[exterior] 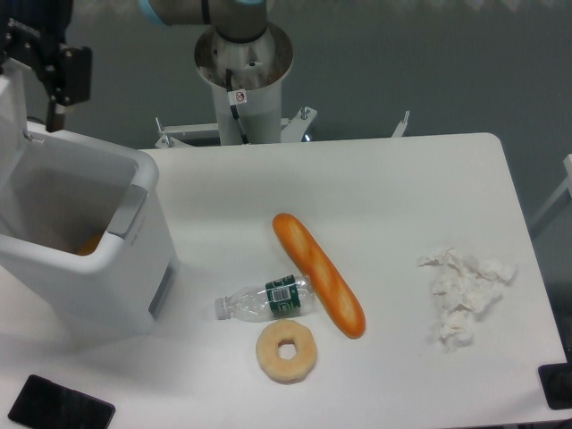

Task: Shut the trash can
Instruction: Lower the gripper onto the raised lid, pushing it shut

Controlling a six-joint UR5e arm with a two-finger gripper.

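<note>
A white table [402, 179] is seen from above, nearest edge at the bottom. At the near left corner lies a flat black phone [59, 408]. Near the middle, a pale ring doughnut [286, 350] sits just beyond the front edge. Just beyond it, a clear plastic bottle [264, 299] with a dark green label lies on its side, cap to the left, its base just beside a long orange baguette [319, 286]. The baguette runs diagonally from near right to far left. Well apart on the right lies a heap of crumpled white tissue [463, 292].

The trash can [89, 246], a large boxy white bin, stands on the left side of the table, partly cut off by the left edge. Its long axis runs slantwise from far left to near right, and its grey latch [126, 213] faces right, toward the table's middle. Its mouth is open, showing something orange inside. The lid [11, 121] stands raised at the far left rim.

The black gripper [55, 67] hangs at the far left, above the bin's far rim and just right of the raised lid. Whether its fingers are spread or pressed together cannot be told, nor whether they touch the lid. The arm reaches leftward along the top edge from its round base [243, 55] beyond the table.
</note>
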